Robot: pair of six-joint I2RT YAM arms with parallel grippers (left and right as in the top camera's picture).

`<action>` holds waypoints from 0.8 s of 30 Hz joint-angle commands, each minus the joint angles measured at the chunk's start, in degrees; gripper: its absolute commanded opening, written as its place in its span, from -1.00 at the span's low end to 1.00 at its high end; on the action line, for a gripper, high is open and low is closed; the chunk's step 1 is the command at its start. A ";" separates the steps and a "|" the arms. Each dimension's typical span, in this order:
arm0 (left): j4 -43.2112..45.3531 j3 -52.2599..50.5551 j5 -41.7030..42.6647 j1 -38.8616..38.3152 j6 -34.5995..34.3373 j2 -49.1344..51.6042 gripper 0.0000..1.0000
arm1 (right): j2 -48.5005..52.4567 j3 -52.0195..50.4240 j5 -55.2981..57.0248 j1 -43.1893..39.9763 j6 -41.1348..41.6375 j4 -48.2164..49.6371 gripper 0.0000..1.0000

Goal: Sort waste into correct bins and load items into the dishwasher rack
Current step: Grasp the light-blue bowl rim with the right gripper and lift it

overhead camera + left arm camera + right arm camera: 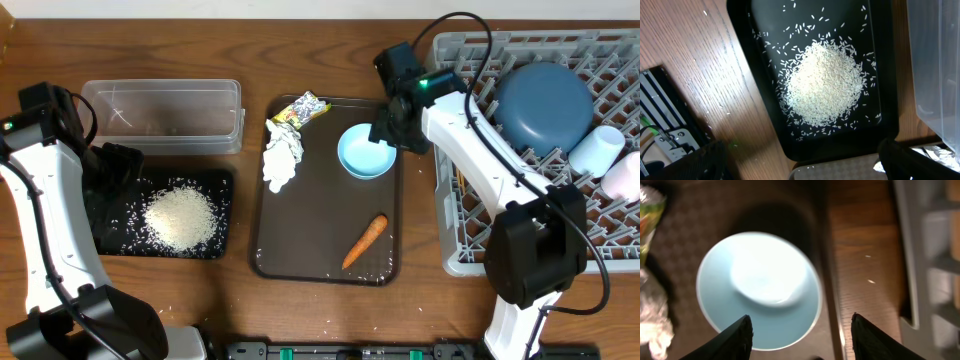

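Observation:
A light blue bowl (366, 152) (759, 290) stands empty on the brown tray (325, 255). My right gripper (385, 130) (802, 337) hovers over the bowl's right rim, open, with nothing between its fingers. One finger is over the bowl, the other over the tray's edge. The tray also holds a tissue (283, 155), a snack wrapper (302, 110) and a carrot (365, 240). My left gripper (118, 175) (800, 165) hangs open above the black tray (222, 185), which holds the rice (180, 218) (822, 82).
The clear tub (165, 115) lies behind the black tray. The grey rack (470, 230) on the right holds a dark blue bowl (543, 105) and two cups (598, 150). Loose rice grains lie on the wood beside the black tray.

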 commanded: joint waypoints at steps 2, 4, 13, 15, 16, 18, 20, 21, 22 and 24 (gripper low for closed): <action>-0.15 0.50 -0.31 0.20 -0.52 0.55 0.98 | -0.39 0.11 -9.09 2.38 -12.52 4.35 0.23; -0.15 0.50 -0.28 0.20 -0.52 0.55 0.98 | -0.39 0.11 -10.93 4.20 -16.87 6.71 0.43; -0.15 0.50 -0.31 0.20 -0.50 0.55 0.98 | 1.97 0.04 -1.07 12.57 -19.98 9.31 0.89; -0.15 0.50 -0.31 0.20 -0.52 0.55 0.98 | 3.41 0.02 0.96 14.21 -18.36 10.05 0.83; -0.15 0.50 -0.31 0.20 -0.52 0.55 0.98 | 4.37 0.04 2.62 15.02 -17.18 10.43 0.79; -0.15 0.50 -0.31 0.20 -0.52 0.55 0.98 | 5.62 0.02 5.60 15.80 -15.41 10.54 0.74; -0.15 0.50 -0.31 0.20 -0.52 0.55 0.98 | 7.15 0.04 9.05 16.26 -12.92 10.40 0.66; -0.15 0.50 -0.31 0.20 -0.52 0.55 0.98 | 7.74 0.04 9.92 16.31 -12.20 10.40 0.61; -0.15 0.50 -0.31 0.20 -0.52 0.55 0.98 | 8.33 0.02 10.23 16.31 -11.89 10.40 0.57; -0.15 0.50 -0.31 0.20 -0.52 0.55 0.98 | 9.20 0.04 10.21 16.31 -11.34 10.45 0.55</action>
